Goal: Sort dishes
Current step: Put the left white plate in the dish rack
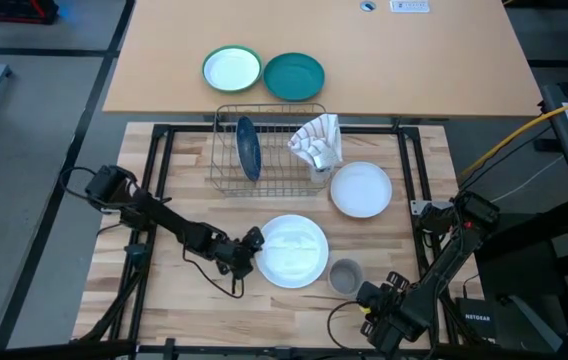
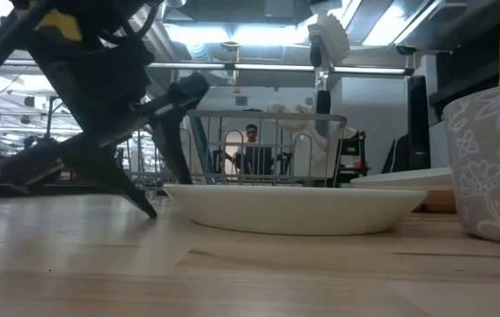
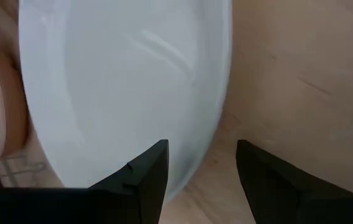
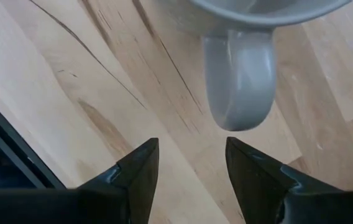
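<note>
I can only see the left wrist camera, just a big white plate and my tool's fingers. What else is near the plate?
Observer: A small grey mug stands on the table beside that plate, on the side away from your left tool.
Operator: Is the other arm doing anything?
Observer: The right tool is open, close to the mug, and the mug's handle points toward it.
Operator: Are any plates put away?
Observer: One dark blue plate stands on edge in the wire rack.
</note>
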Available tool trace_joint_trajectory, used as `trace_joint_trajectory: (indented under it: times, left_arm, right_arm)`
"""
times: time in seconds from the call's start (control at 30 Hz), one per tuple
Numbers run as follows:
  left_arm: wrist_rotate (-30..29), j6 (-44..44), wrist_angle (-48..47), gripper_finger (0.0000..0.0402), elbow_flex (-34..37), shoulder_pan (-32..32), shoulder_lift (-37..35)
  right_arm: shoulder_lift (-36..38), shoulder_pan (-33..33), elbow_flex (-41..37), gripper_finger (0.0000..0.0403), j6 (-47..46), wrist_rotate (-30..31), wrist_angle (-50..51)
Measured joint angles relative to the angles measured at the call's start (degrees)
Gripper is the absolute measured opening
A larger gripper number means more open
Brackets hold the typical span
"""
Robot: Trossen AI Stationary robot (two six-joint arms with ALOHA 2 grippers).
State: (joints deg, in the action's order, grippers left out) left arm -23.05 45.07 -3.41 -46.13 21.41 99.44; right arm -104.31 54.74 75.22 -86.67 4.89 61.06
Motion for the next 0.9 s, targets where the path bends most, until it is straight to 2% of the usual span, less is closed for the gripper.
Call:
trace_joint_trajectory:
  times: [0.17,0.4,0.57,0.7,0.9]
  left_arm:
    - [-0.89,1.28,0.83,0.0179,0.0,-0.7,0.15]
    - [-2.05,8.67,3.64,0.0179,0.09,-3.39,0.57]
    - [4.14,9.13,3.96,0.0176,0.11,-6.11,0.5]
    - [5.22,10.66,3.84,0.0139,0.12,-6.63,0.44]
    - [5.51,14.26,4.31,0.0045,0.17,-6.47,0.55]
  right_arm:
    - [0.0,0.0,0.0,0.0191,0.0,0.02,-0.12]
    - [0.0,0.0,0.0,0.0191,0.0,0.0,-1.55]
    - [0.0,0.0,0.02,0.0191,0.0,0.0,-3.17]
    - [0.0,0.0,0.02,0.0191,0.0,0.0,-3.77]
    - [-0.01,0.0,0.18,0.0191,0.0,0.0,-4.65]
